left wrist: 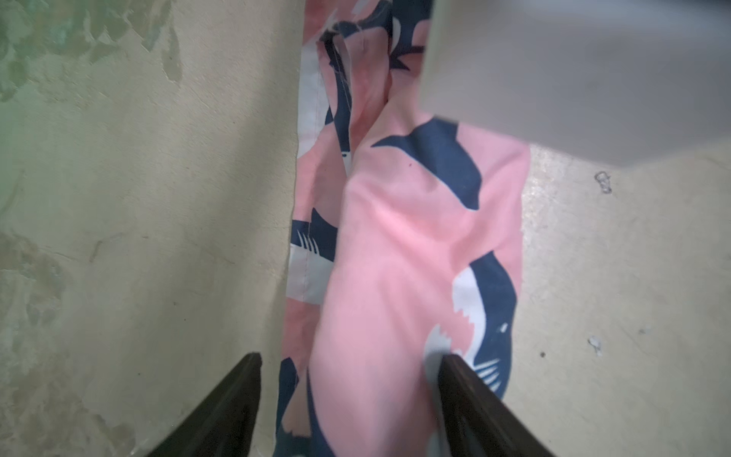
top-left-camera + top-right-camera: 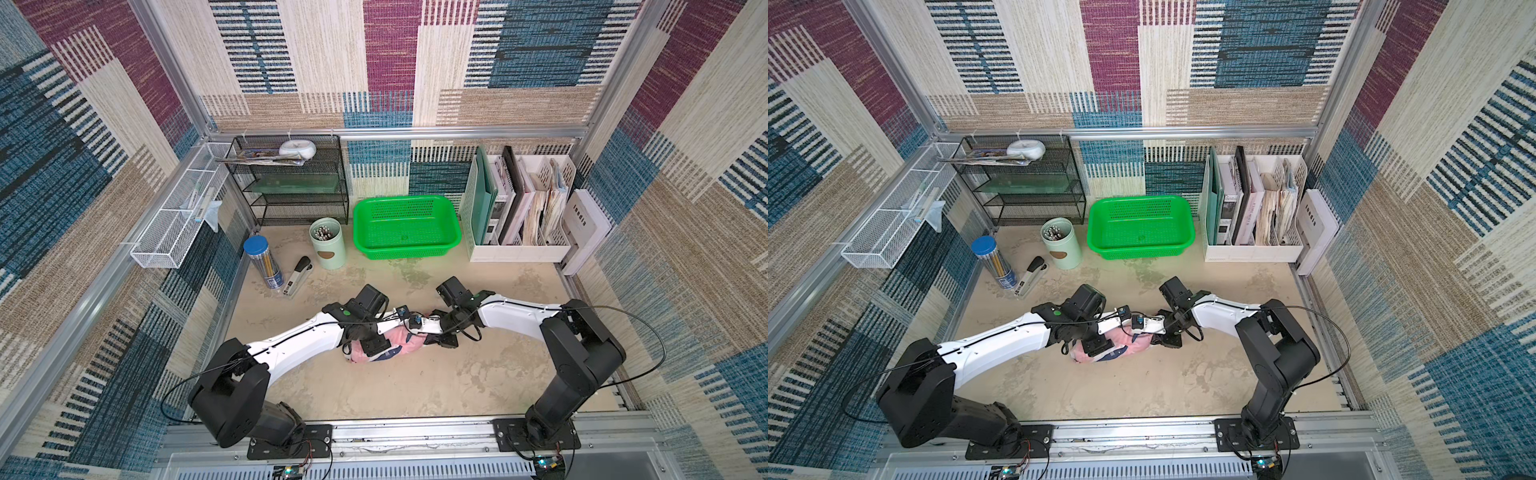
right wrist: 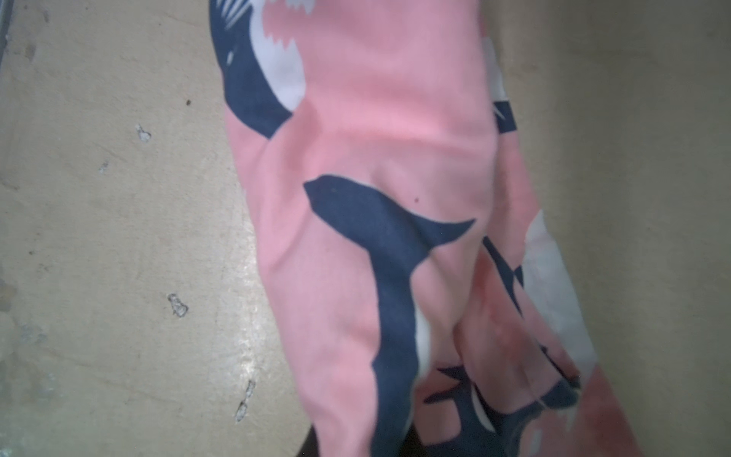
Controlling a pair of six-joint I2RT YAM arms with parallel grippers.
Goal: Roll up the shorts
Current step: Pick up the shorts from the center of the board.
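The shorts [image 2: 392, 350] [image 2: 1127, 348] lie as a pink roll with navy-and-white sharks in the middle of the table, crosswise between my two arms. My left gripper [image 2: 376, 344] [image 1: 350, 358] is open over the roll's left end; the roll [image 1: 395, 257] runs between its fingers, one finger [image 1: 455, 380] against the cloth, the other off it above the table. My right gripper [image 2: 434, 338] [image 2: 1159, 338] is at the roll's right end, shut on the shorts. In the right wrist view the cloth [image 3: 375, 158] covers the jaws except for a dark sliver of a finger [image 3: 308, 442].
A green basket [image 2: 405, 250] stands behind the roll. Left of it are a mint pen cup [image 2: 328, 245], a stapler [image 2: 297, 270], a blue-lidded pencil tube [image 2: 264, 262] and a black mesh shelf [image 2: 291, 187]. A white file organiser [image 2: 519, 245] stands at the back right.
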